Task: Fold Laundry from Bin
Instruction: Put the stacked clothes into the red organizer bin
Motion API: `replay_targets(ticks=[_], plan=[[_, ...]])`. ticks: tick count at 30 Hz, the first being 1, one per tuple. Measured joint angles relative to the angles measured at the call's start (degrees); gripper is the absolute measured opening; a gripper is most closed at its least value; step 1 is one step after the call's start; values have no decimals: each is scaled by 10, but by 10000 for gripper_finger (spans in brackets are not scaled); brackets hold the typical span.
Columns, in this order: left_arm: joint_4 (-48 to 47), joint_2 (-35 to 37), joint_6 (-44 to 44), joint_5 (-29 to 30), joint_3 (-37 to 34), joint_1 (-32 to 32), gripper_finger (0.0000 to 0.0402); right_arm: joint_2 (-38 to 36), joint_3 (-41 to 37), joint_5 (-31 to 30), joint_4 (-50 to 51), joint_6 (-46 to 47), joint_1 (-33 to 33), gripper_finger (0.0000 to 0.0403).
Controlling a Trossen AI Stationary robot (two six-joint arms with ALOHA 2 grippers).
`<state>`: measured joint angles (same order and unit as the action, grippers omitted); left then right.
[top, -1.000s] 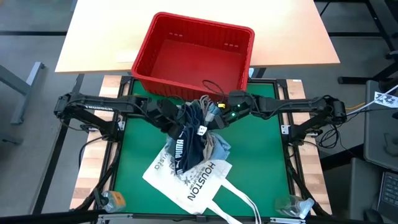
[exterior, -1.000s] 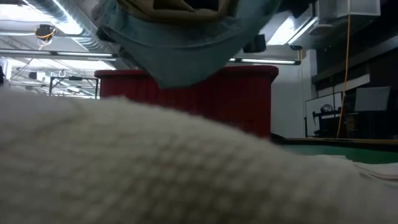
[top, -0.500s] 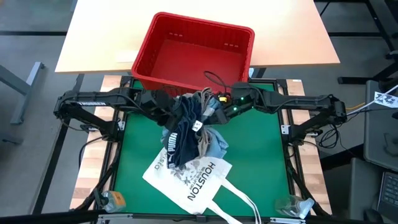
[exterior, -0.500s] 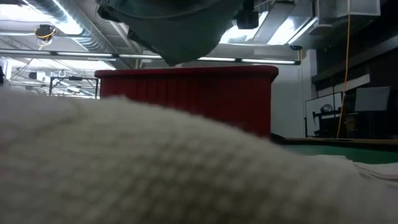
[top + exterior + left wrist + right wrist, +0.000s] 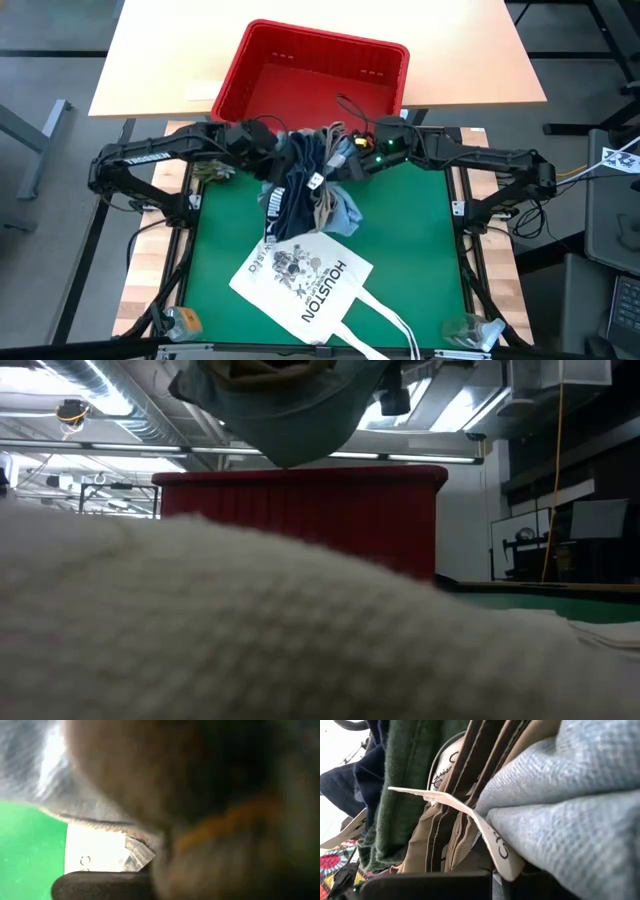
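The laundry (image 5: 308, 190) is one bunched bundle of several garments: dark navy shorts with white lettering, light blue denim, khaki and olive cloth. It hangs between my two grippers, just in front of the red bin (image 5: 315, 80). My left gripper (image 5: 272, 160) is shut on the bundle's left side and my right gripper (image 5: 352, 165) on its right side. In the low view the laundry's underside (image 5: 285, 405) hangs clear above the table. The right wrist view shows olive, khaki and light blue folds (image 5: 470, 795) with a paper tag. My left gripper comes from the table's left, slanting down, and is shut on the bundle's upper left side (image 5: 285, 165). Cloth hides the fingertips. The bundle hangs below, clear of the mat. My right gripper comes nearly level from the table's right and is shut on the bundle's upper right side (image 5: 338, 165), on several bunched layers (image 5: 485, 820). Cloth covers the fingertips. The garments hang slack below.
A white tote bag printed "HOUSTON" (image 5: 305, 285) lies flat on the green mat (image 5: 410, 250) below the bundle, its straps toward the near right. It fills the foreground of the low view (image 5: 250, 630). The red bin stands on the wooden table beyond the mat's far edge.
Both grippers have risen and gone toward the far edge and the bin, staying shut on the laundry. The bundle has come up with them, and its lower end now hangs higher, away from the tote bag.
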<state>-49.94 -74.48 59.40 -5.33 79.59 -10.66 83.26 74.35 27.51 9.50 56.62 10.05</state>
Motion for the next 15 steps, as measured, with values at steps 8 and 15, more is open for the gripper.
replay_targets(ticks=[8, 15], plan=[[23, -1, 0, -16, 0, -59, 0, 0, 0, 0, -1, -2, 39, 5], [65, -2, -14, -22, 0, -116, 0, 3, 0, -3, -9, -2, 75, 5]])
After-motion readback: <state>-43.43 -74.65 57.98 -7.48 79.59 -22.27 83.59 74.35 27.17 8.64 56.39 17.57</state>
